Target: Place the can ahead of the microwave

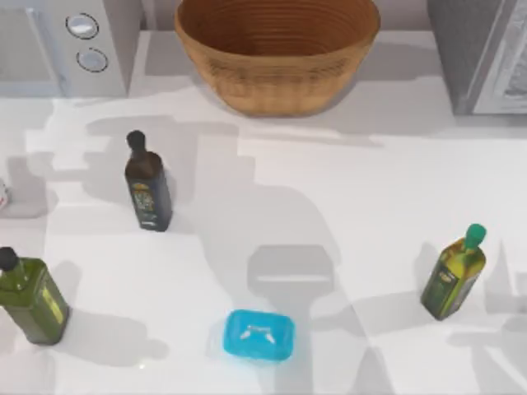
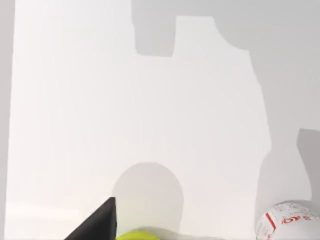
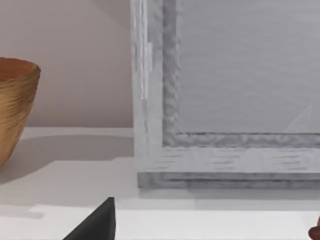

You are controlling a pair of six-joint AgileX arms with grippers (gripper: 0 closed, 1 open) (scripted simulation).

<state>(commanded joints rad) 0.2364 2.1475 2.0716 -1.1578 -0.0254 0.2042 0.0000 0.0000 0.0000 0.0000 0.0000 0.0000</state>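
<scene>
Top view: can (image 1: 2,194) at the worktop's left edge, microwave (image 1: 62,45) behind it — not yet placed.
Can stands untouched near the left arm; jaws' state on either arm — cannot tell.

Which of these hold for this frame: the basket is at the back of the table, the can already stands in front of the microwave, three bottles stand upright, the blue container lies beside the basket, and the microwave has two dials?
1. The wicker basket sits at the back of the table, between the two appliances. True.
2. The can already stands right in front of the microwave. False: it sits at the table's left edge, well forward of the microwave, barely in the top view.
3. Three bottles stand upright on the table. True: the dark bottle, the green bottle at the left and the green-capped bottle at the right.
4. The blue container lies beside the basket. False: it is near the front edge.
5. The microwave has two round dials. True.
</scene>
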